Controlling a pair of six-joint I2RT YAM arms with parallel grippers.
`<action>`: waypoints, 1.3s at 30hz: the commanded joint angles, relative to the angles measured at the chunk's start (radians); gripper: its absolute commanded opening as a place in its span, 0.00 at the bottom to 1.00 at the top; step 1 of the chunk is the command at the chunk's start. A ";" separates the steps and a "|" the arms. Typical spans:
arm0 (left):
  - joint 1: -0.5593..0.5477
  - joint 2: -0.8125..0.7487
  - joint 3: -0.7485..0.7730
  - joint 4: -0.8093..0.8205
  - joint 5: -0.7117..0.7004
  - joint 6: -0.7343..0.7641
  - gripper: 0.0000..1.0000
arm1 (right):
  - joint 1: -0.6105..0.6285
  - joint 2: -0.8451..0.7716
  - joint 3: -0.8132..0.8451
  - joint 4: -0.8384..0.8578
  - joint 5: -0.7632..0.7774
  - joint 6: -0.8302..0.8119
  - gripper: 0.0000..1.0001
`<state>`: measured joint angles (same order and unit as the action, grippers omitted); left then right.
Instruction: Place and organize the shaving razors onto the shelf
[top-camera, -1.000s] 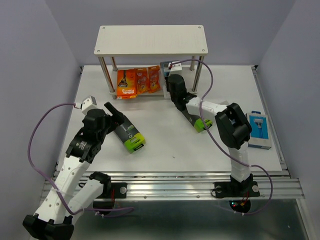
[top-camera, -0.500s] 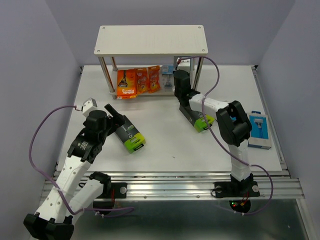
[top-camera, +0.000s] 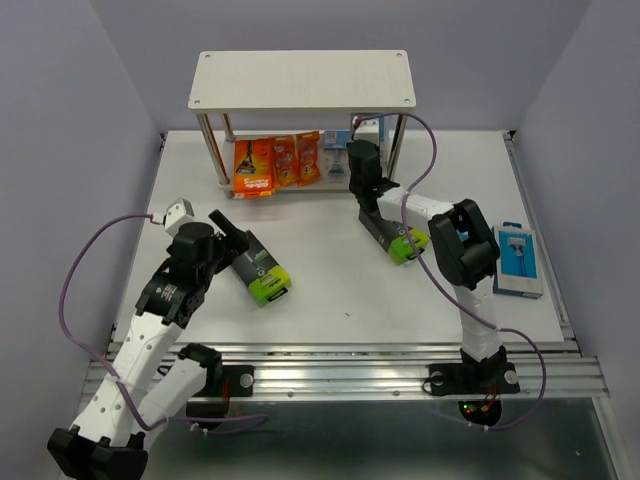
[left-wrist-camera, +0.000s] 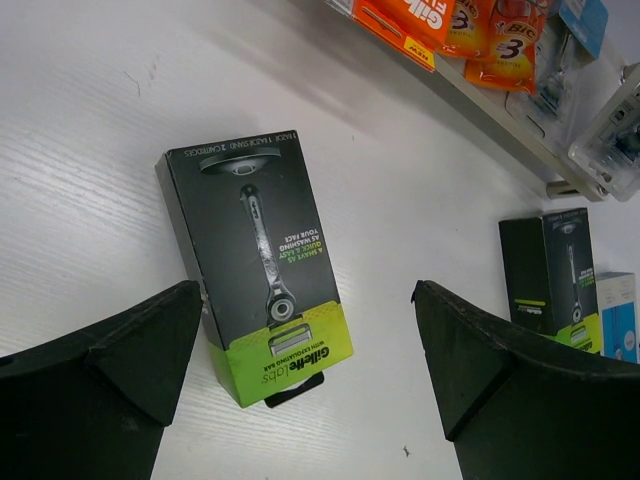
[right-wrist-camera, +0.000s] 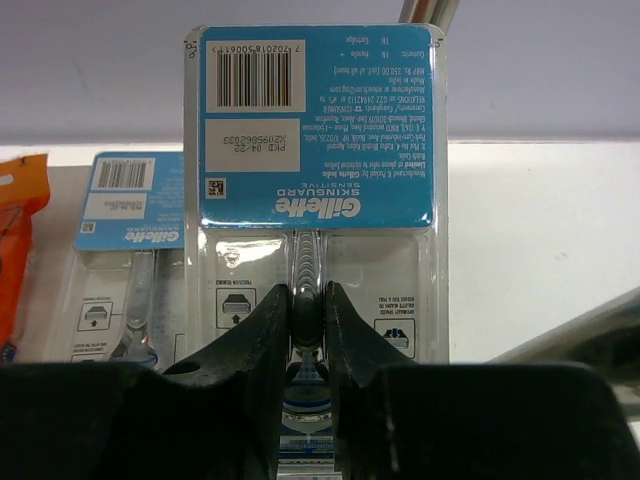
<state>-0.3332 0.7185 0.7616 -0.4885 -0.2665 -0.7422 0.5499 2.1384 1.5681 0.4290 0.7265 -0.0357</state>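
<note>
The shelf (top-camera: 303, 80) stands at the back of the table. Orange flat packs (top-camera: 270, 160) and a light-blue blister card (right-wrist-camera: 130, 200) stand on its lower board (right-wrist-camera: 530, 250). My right gripper (right-wrist-camera: 308, 300) is shut on a second light-blue blister card (right-wrist-camera: 315, 150), held upright at the shelf's right front (top-camera: 366, 125). My left gripper (left-wrist-camera: 307, 295) is open, hovering over a black-and-lime box (left-wrist-camera: 262, 260) that lies flat on the table (top-camera: 258, 268). Another black-and-lime box (top-camera: 403, 240) lies under the right arm. A blue box (top-camera: 520, 260) lies at the far right.
The shelf's silver posts (top-camera: 213, 150) flank the lower tier. Purple cables loop from both wrists. Grey walls close in on the left, right and back. The table's front edge has a metal rail (top-camera: 340, 365).
My right gripper has moved right along the shelf front with the blister card in it. The left arm has barely shifted.
</note>
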 joint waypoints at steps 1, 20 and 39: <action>0.005 -0.022 -0.008 0.005 -0.022 -0.006 0.99 | -0.021 0.031 0.056 0.057 0.037 -0.033 0.09; 0.006 -0.002 -0.005 0.011 -0.030 0.001 0.99 | -0.039 0.124 0.161 0.036 0.053 -0.030 0.25; 0.006 0.002 -0.001 0.031 -0.004 -0.014 0.99 | -0.030 -0.024 0.083 -0.082 -0.061 0.126 0.76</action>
<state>-0.3317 0.7261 0.7612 -0.4904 -0.2657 -0.7498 0.5171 2.2192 1.6623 0.3580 0.7147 0.0349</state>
